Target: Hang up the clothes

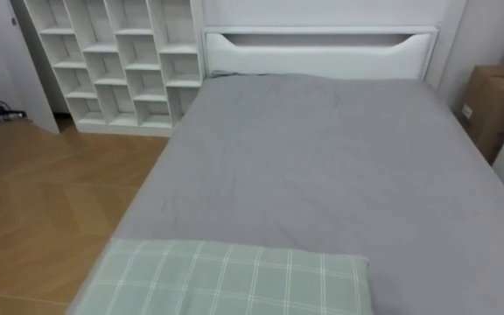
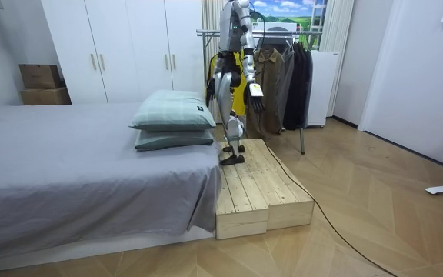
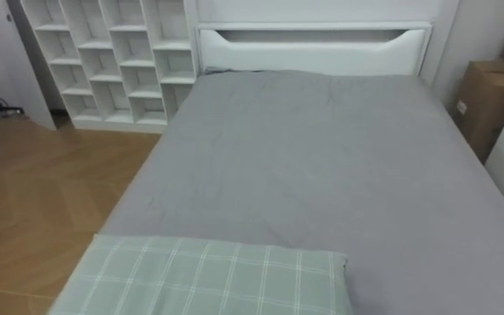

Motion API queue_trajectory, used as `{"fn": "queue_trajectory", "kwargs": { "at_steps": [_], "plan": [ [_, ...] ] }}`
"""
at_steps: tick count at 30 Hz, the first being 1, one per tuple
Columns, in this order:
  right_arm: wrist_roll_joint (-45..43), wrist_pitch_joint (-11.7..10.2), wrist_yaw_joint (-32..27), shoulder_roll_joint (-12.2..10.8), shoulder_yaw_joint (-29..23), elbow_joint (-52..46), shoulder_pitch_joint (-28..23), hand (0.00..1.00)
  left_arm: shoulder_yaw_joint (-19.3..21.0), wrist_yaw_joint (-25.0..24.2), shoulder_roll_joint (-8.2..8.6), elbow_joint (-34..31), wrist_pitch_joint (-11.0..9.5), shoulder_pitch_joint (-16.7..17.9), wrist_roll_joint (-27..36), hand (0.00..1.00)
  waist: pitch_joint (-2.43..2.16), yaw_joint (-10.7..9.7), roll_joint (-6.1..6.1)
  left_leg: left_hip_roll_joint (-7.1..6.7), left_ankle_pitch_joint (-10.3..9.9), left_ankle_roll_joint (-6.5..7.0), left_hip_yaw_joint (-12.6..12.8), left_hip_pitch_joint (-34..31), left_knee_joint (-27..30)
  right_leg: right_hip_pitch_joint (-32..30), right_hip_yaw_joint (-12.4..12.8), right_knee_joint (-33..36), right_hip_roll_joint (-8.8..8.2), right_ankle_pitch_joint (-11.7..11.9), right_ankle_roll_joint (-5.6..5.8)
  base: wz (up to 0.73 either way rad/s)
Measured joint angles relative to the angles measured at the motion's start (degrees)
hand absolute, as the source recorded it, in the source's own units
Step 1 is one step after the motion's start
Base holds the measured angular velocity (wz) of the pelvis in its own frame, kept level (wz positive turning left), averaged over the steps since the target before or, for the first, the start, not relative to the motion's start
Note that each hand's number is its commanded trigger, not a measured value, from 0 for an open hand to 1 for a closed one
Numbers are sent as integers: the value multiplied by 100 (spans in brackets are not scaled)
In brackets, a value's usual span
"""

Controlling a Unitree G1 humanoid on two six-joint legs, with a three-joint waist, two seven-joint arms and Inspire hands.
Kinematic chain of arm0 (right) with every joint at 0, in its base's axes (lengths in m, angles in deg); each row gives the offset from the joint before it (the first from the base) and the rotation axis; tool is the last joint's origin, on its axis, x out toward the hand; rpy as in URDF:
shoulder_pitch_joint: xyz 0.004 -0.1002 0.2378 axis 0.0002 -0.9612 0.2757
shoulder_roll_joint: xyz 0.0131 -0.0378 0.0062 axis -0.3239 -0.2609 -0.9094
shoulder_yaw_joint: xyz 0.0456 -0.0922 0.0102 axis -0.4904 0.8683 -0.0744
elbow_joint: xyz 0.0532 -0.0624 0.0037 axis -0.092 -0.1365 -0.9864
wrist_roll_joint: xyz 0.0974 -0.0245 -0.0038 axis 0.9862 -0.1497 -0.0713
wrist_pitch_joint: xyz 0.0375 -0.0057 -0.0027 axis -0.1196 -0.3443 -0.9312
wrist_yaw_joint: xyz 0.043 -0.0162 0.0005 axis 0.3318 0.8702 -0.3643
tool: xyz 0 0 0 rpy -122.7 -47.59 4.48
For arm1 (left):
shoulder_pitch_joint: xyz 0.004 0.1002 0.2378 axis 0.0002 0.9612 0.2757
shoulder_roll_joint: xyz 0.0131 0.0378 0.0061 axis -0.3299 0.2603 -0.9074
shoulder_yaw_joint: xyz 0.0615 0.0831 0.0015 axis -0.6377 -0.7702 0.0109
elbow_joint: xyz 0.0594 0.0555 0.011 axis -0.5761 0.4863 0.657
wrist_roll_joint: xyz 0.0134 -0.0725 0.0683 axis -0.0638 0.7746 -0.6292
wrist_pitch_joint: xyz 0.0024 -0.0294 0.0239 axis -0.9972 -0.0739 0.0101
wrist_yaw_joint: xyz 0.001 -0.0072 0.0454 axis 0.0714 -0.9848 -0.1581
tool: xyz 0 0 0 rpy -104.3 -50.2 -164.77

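The robot stands on the wooden platform (image 2: 254,185) facing the bed (image 1: 322,175), left hand (image 2: 256,98) hanging, fingers open

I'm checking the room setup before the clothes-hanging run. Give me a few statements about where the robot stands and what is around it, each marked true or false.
1. The robot stands on a wooden platform at the pillow end of the bed. True.
2. The clothes rack behind the robot is bare. False: dark garments hang on it.
3. A checked pillow lies on top of a plain pillow. True.
4. The white shelf unit stands on the robot's right of the bed. False: it is on the robot's left, and cardboard boxes are on its right.
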Motion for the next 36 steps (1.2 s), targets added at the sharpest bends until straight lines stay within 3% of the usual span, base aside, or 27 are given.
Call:
{"fn": "queue_trajectory", "kwargs": {
  "at_steps": [8, 15, 18, 25, 29, 36],
  "plan": [
    [-187, 365, 130, -50, 179, 49, -62, 0, -622, -265, -23, -63, 191, -246, -422, 0, 5, -188, -77, 13, 2, 0, 49, 48, -30, -24, 57, -9, -1, -7, 11, -3],
    [-705, 634, 415, -129, 353, -37, -61, 0, -783, -453, -33, -293, 251, -568, -970, 0, 4, -253, -242, 22, -8, 17, 128, 40, -39, -90, 239, 6, 7, -1, 21, -10],
    [-920, 706, 490, -156, 402, -85, -41, 0, -866, -528, -23, -314, 316, -633, -1286, 0, 1, -261, -260, 41, -16, 31, 226, 32, -38, -121, 318, 61, 3, 16, 25, -14],
    [-1045, 876, 609, -242, 441, -86, -51, 0, -968, -691, 11, -331, 459, -624, -1544, 0, -5, -271, -214, 95, -63, 50, 237, 61, -16, -122, 355, 126, 34, 112, -10, 0],
    [-1044, 923, 725, -239, 452, -89, -40, 0, -1023, -859, 8, -327, 578, -611, -1517, 0, -9, -258, -164, 106, -113, 64, 193, 73, 64, -126, 524, 197, 53, 114, -11, 0],
    [-1044, 999, 867, -241, 466, -90, -50, 0, -1117, -1038, 5, -313, 587, -622, -1505, 0, 3, -269, -127, 107, -122, 75, 180, 98, 66, -133, 684, 192, 61, 114, -11, 0]
  ]
}}
